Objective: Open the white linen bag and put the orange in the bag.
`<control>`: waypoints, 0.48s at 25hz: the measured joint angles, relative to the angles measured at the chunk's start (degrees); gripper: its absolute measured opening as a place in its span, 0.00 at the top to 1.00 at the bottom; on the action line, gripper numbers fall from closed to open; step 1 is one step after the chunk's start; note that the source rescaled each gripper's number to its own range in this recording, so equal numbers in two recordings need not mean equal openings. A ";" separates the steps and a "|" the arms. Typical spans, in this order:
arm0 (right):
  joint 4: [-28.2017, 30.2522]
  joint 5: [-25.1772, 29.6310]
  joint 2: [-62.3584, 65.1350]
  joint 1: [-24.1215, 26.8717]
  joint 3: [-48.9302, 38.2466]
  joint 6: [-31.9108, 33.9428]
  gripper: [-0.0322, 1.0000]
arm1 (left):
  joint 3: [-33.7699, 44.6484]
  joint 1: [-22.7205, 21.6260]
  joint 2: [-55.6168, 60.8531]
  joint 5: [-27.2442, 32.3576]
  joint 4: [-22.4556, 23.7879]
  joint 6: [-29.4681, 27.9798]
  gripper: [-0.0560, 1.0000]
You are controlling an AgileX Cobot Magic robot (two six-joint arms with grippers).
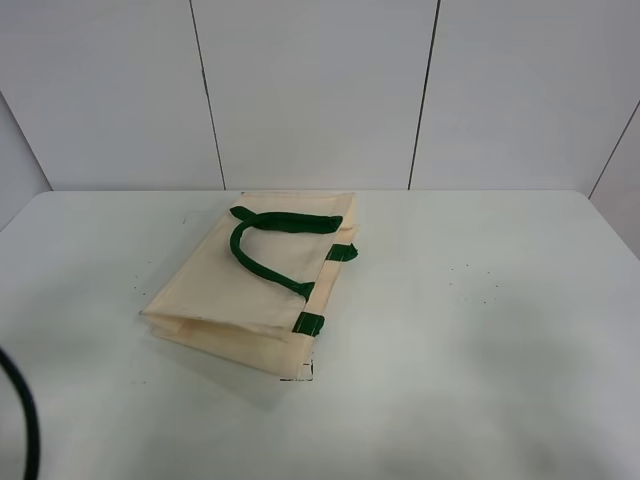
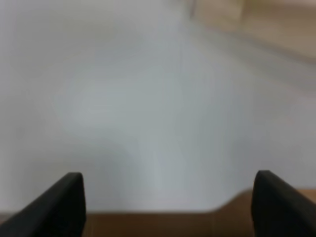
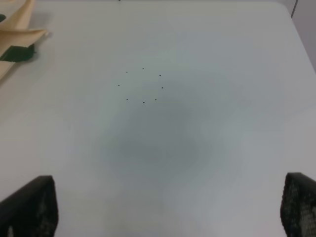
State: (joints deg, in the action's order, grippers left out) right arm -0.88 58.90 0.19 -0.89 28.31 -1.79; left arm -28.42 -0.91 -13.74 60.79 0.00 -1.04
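Jaws of both grippers, L & R, wide apart, empty.

Black, seemingly matte gripper fingers

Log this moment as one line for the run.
white linen bag: flat on table | orange: not in view | left pincer: open | right pincer: open

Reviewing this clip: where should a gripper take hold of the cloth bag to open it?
Probably the upper green handle arching over the flat-lying bag, taken from above. It stands clear of the cloth, and lifting it should part the mouth facing the right side. Both grippers are open.
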 joint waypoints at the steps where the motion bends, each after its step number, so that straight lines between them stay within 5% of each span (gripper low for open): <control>1: 0.00 0.00 0.00 0.00 0.00 0.00 0.00 | 0.08 0.00 2.65 0.06 0.00 0.00 0.04; 12: 0.00 0.00 0.00 0.00 0.00 0.00 0.00 | 0.18 0.00 14.06 0.06 0.00 0.19 0.04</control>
State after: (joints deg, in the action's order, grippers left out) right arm -0.88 58.90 0.19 -0.89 28.31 -1.79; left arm -28.23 -0.91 0.33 60.85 0.00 -0.85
